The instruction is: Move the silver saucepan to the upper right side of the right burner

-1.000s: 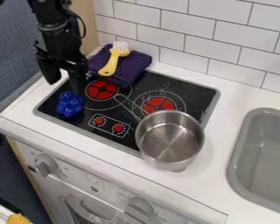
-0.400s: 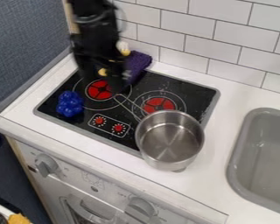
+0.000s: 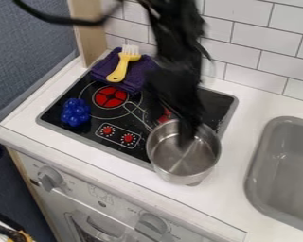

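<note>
Black gripper [image 3: 188,138]: I see it hanging down over the silver saucepan, in front of the pan's inside, toward the far wall of the pan.
Jaws: dark and blurred; I cannot tell if they are spread, pressed together or pinching the pan.
Silver saucepan [image 3: 182,158]: directly below the jaws in my view, upright, at the front right of the black cooktop [image 3: 56,112], reaching over its edge above the white counter [image 3: 236,165].
Pan handle [image 3: 138,115]: pointing to the upper left, between the two burners.
Right burner [image 3: 164,116]: just behind the pan, partly hidden from me by the arm [image 3: 176,61].
Left burner [image 3: 110,97]: red, beyond the end of the handle.
Blue bumpy toy [image 3: 75,112]: on the left part of the cooktop, well apart from the pan.
Purple cloth [image 3: 102,70]: folded at the back left, with a yellow-handled brush [image 3: 118,72] lying on it.
Grey sink [image 3: 260,158]: set in the counter, to the right of the cooktop.
White tiles [image 3: 243,54]: on the wall behind.
</note>
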Robot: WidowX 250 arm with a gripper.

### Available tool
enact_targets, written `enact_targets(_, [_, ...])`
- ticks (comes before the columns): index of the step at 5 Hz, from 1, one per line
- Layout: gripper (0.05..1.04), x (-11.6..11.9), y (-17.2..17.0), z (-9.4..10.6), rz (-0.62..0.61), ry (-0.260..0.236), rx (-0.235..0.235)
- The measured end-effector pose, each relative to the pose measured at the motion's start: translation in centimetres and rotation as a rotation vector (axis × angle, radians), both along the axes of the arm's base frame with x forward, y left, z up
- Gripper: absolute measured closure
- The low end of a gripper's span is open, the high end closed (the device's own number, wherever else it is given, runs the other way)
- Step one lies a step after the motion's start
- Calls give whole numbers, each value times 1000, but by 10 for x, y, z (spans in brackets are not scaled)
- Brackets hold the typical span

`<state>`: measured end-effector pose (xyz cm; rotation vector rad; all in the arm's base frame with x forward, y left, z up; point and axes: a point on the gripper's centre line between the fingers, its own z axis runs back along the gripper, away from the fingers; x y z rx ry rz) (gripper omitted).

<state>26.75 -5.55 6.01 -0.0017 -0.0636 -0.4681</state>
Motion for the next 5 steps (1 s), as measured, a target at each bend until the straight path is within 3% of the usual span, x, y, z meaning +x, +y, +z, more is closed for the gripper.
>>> enact_targets(2, [84,-13,-26,-32,-28,41,60])
enact_targets(3, [102,-14,-27,-42,-15,62,62])
enact_targets(4, [210,-15,-27,-52,-15,78,63])
enact_targets(5, [490,-16,-27,-54,-27,73,56])
